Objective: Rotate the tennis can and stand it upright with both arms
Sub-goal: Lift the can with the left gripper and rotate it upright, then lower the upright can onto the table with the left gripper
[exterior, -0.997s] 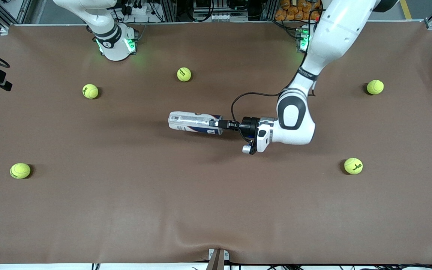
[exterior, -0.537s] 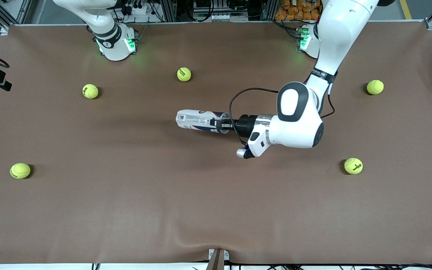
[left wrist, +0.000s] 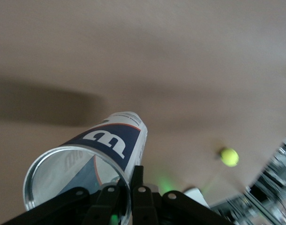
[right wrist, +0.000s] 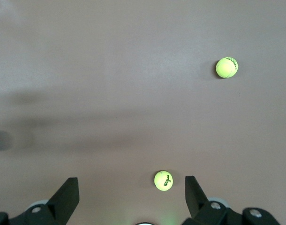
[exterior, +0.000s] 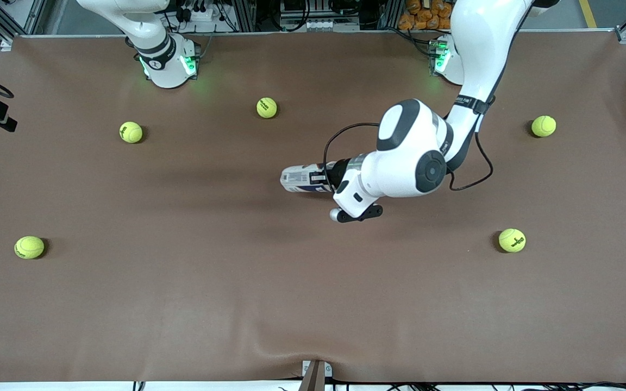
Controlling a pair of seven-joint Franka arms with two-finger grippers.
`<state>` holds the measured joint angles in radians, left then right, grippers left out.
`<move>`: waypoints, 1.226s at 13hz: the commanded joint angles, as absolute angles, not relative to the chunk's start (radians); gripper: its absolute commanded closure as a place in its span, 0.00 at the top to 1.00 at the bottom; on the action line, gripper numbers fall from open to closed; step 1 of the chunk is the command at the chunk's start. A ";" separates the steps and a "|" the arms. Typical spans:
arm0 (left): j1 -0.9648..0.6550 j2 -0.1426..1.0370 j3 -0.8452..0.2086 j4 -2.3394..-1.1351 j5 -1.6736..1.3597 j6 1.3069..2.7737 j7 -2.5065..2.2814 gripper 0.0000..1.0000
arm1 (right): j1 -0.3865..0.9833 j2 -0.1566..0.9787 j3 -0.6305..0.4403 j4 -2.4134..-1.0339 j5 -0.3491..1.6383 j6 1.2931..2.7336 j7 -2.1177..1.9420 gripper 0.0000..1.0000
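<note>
Over mid-desk, left gripper [exterior: 325, 178] fingers clamp the tennis can [exterior: 303, 180] rim at its open end, probably to lever it upright; can is tilted, and contact with the desk [exterior: 237, 282] is unclear. Wrist hides its gripped end. Right gripper [right wrist: 132, 191] waits, fingers spread, empty.

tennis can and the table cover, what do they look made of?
Tennis can: looks like clear glossy plastic, since the label shows through the wall from inside; the open end carries a shiny silver ring, probably metal. The left gripper is shut on that rim.
Table cover: matte brown sheet, likely cloth or soft mat, with no glare and a ripple at its edge nearest the front camera.
</note>
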<state>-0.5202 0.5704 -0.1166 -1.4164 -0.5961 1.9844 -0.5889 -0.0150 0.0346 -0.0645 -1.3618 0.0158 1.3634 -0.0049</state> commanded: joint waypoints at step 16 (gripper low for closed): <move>-0.925 0.644 0.086 -1.292 0.000 1.871 -1.175 0.00 | -0.012 0.029 -0.066 -1.358 0.023 1.362 0.002 1.00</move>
<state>-0.9176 0.6365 0.0738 -1.3138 -0.0191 1.8826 -1.1565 -0.0150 0.0346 -0.0644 -1.3607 0.0159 1.3634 -0.0049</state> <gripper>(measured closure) 0.965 0.000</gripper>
